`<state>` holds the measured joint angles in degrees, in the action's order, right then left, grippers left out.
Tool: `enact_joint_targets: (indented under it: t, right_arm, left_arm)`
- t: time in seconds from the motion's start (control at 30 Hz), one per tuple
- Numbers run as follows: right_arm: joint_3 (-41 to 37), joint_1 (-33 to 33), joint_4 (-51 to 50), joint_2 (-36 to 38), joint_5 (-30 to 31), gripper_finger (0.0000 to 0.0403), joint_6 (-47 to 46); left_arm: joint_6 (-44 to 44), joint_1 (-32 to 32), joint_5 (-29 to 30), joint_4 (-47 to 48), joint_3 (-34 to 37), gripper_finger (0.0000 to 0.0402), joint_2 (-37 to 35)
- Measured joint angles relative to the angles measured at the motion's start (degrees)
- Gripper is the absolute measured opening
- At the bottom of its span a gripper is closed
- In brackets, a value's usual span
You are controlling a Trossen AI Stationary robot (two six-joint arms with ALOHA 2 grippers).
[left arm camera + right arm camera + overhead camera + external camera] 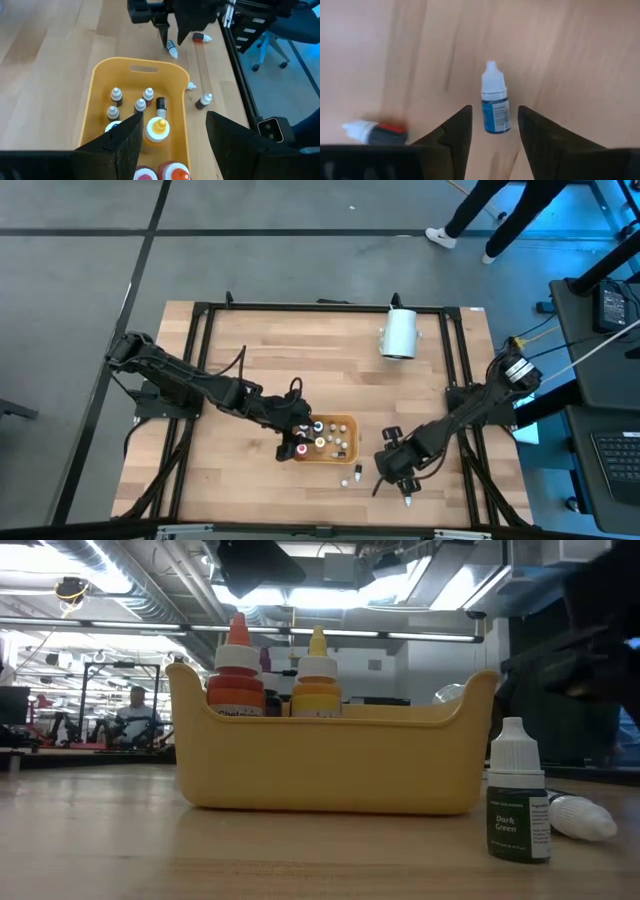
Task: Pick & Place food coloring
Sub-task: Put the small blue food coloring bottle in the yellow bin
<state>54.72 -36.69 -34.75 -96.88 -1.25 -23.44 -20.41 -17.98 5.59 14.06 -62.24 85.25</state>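
The right gripper is held with jaws open around a small blue white-capped dropper bottle lying on the wooden counter; it could be rolled aside if clipped off-centre. The left gripper is held with jaws open over the yellow plastic tray.

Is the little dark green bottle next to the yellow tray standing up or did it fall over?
Standing up. The dark green bottle sits on its base on the table beside the tray, white cap pointing up.

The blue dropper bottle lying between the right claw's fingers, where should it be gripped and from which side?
Grip the blue dropper bottle across its labelled body, below the white cap. It lies flat on the table, and the open right claw already straddles it, so coming straight down from above seems best.
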Motion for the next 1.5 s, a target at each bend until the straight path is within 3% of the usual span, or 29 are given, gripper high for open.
enact_joint_targets:
  t: [0.23, 0.43, 0.6, 0.77, 0.97, 1.07, 1.17, 1.27, 1.5]
  right_arm:
    - [0.3, 0.0, 0.0, -3.8, 0.6, 0.0125, -0.3]
    - [-0.1, 0.0, -0.2, -2.2, 2.0, 0.0058, -1.0]
    - [-0.1, 0.1, -1.0, 3.9, 2.1, 0.0057, -3.4]
    - [0.0, 2.4, -0.6, 13.9, 2.5, 0.0057, -11.0]
    - [0.0, 10.2, 2.9, 24.3, 2.6, 0.0057, -19.8]
    - [0.0, 14.2, 9.7, 26.7, -0.3, 0.0057, -19.6]
    - [0.1, 18.1, 18.5, 26.4, -7.6, 0.0058, -18.6]
    - [0.1, 21.2, 26.2, 24.3, -14.5, 0.0058, -18.3]
    - [0.1, 25.8, 29.2, 18.8, -22.0, 0.0060, -19.5]
  left_arm:
    - [0.0, 0.0, 0.4, 0.0, 0.0, 0.0212, 0.0]
    - [2.0, 0.0, 1.3, -0.1, 0.0, 0.0212, 0.0]
    - [7.3, 0.0, 2.6, -1.1, 0.0, 0.0212, 0.0]
    - [18.0, 0.0, 6.0, -7.5, 0.0, 0.0212, 0.0]
    - [21.6, 0.4, 17.3, -11.0, -2.4, 0.0212, 0.0]
    - [26.8, 1.4, 14.1, -10.9, -3.7, 0.0212, 0.0]
    - [33.1, 1.7, 9.1, -11.1, -4.1, 0.0212, 0.0]
    - [33.6, 2.2, 6.4, -10.2, -4.1, 0.0212, 0.0]
    - [33.8, 3.0, -0.2, -10.2, -4.1, 0.0212, 0.0]
